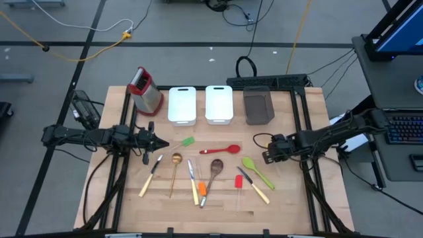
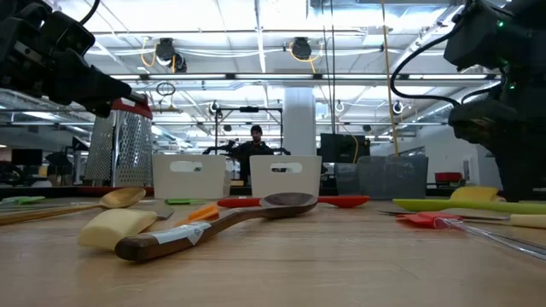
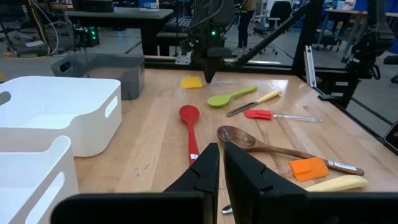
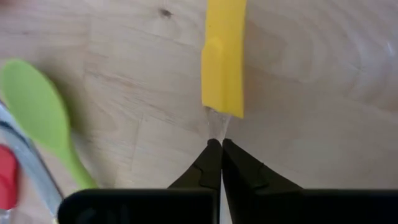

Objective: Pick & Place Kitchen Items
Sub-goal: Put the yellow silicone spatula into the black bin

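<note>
Several kitchen items lie loose on the wooden table: a green spatula, a red spoon, a green spoon, a wooden spoon, a gold spoon, an orange spatula, a red spatula and cream-handled knives. Right of the green spoon lies a yellow spatula with a clear handle. My right gripper points steeply down at it and is shut on that handle. My left gripper hovers shut and holds nothing, at the table's left. My right gripper pinches the yellow spatula's clear handle between its two fingertips, just behind the yellow blade. The fingers come from above, slanting steeply down. The yellow blade is tilted up off the table.
Along the far edge stand a red-topped box grater, two white trays and a grey tray. A person stands in the room beyond the table. Bare wood lies along the near edge.
</note>
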### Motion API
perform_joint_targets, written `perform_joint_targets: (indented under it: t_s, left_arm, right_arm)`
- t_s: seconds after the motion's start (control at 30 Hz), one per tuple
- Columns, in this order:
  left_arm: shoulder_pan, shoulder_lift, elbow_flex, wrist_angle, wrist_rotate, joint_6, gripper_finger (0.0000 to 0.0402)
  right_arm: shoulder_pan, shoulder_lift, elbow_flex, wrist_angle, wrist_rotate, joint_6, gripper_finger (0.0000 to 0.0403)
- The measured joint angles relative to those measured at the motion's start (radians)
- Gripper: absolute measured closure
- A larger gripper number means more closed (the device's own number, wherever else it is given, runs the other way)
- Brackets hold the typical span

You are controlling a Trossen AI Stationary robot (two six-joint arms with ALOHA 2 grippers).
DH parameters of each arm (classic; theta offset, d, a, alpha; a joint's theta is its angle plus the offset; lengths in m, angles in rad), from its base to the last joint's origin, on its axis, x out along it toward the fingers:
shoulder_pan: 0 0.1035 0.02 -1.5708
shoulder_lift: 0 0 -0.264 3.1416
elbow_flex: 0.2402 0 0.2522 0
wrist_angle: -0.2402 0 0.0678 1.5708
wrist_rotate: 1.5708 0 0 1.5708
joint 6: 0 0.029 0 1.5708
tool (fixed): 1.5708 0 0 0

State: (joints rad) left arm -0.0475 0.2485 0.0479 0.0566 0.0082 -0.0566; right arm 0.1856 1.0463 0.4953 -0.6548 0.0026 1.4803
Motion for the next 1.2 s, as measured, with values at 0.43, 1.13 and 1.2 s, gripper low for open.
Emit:
perform_joint_targets:
  t_s: [0.43,1.13,1.2]
  left_arm:
    - [0.0,0.0,0.0,0.0,0.0,0.0,0.0376]
    - [0.0,0.0,0.0,0.0,0.0,-0.004,0.0376]
    - [0.0,0.0,0.0,0.0,0.0,-0.004,0.0376]
  right_arm:
    - [-0.001,-0.094,0.0,-0.008,0.001,0.0,0.0402]
    - [-0.003,-0.201,0.0,0.488,0.129,-0.105,0.0403]
    - [-0.003,-0.201,0.0,0.569,0.135,-0.131,0.0403]
